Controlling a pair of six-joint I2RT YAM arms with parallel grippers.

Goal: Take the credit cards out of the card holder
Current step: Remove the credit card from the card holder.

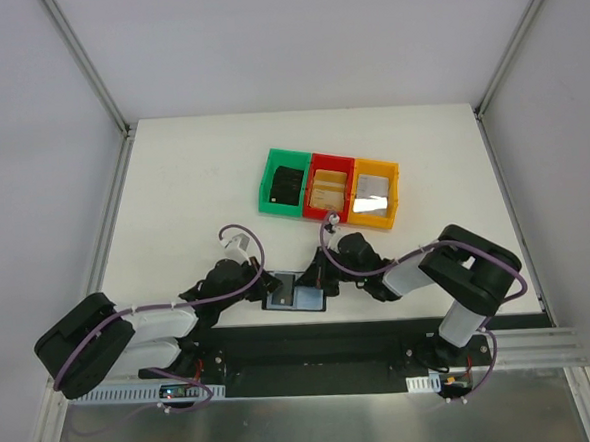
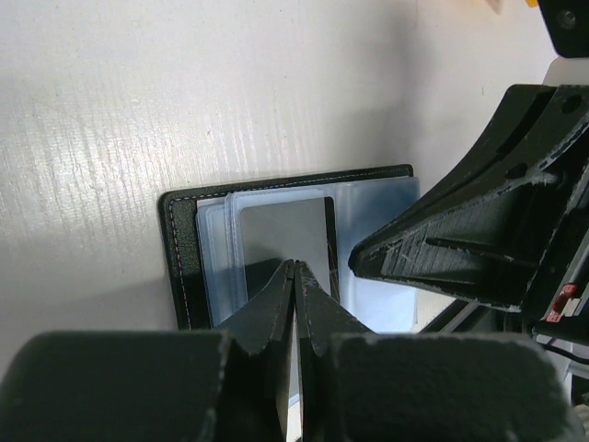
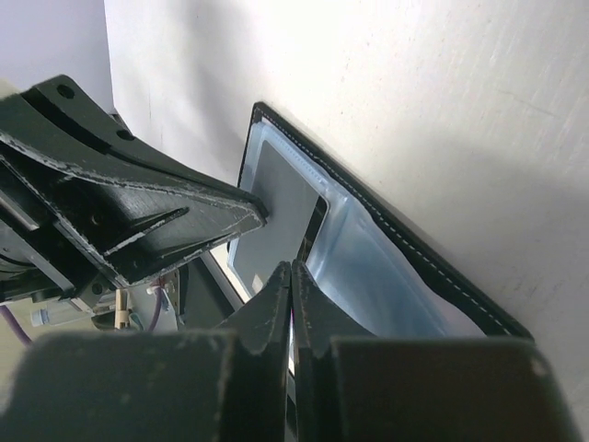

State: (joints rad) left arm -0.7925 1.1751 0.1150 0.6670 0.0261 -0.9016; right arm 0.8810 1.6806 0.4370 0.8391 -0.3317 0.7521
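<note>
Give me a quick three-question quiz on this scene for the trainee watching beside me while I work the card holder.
1. True or false: the card holder lies open on the table, between the two arms.
2. Multiple choice: which bin stands in the middle of the row at the far side? A green, B red, C yellow.
3. Fill in: the jaws of the left arm and of the right arm are both ____.
Key: 1 true. 2 B, the red bin. 3 shut.
</note>
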